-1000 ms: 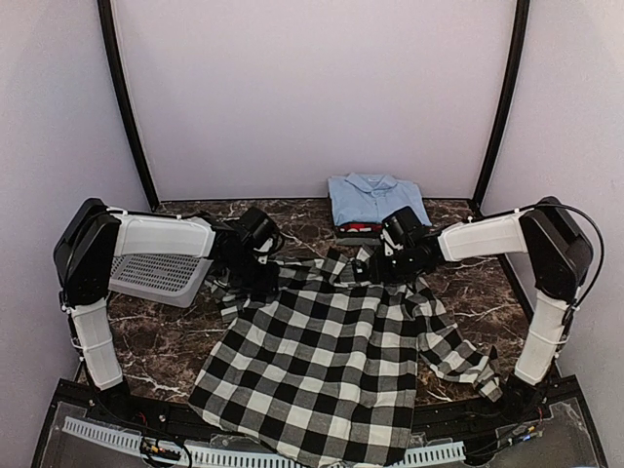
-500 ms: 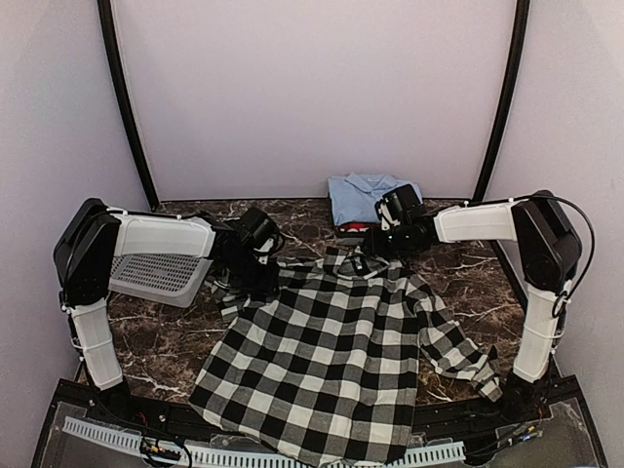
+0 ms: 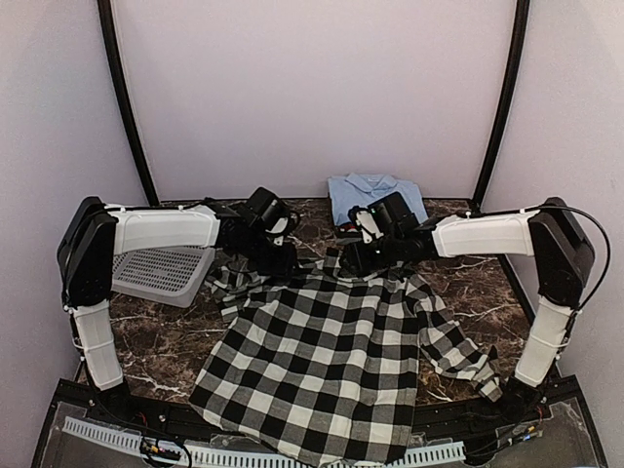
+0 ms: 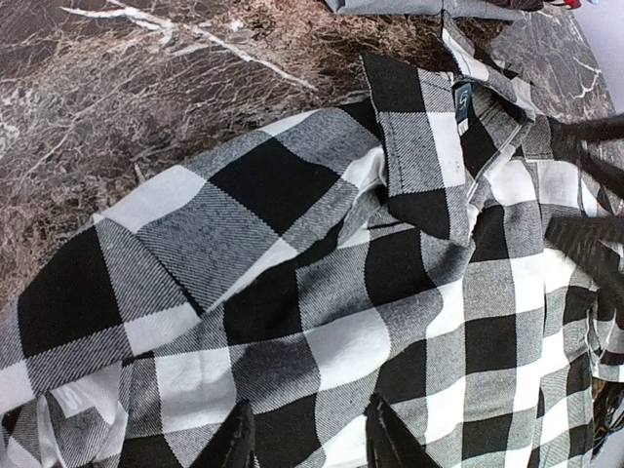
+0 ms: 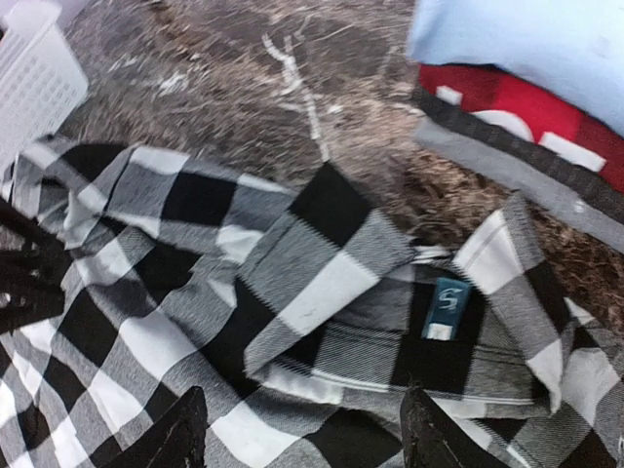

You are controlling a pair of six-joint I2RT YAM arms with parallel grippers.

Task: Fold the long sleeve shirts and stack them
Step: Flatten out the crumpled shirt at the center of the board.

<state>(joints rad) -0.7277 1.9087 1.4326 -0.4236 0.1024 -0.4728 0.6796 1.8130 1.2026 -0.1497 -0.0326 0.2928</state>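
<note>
The check shirt point(image 3: 322, 370) lay mid-desk, collar point(image 5: 390, 322) toward the far edge. The right end effector point(image 5: 304, 434) hovered spread just above the collar; the left end effector point(image 4: 312, 441) hung half-spread over cloth beside it, grip unclear.

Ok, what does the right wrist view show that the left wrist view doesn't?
Only right wrist: a corner of the pale perforated basket and the light blue shirt lying on the red shirt. Left wrist: the left gripper, fingers apart above the cloth; that stack is at most a sliver at the top edge. Both: the grippers, the black-and-white checked shirt, its teal collar label and marble tabletop.
</note>
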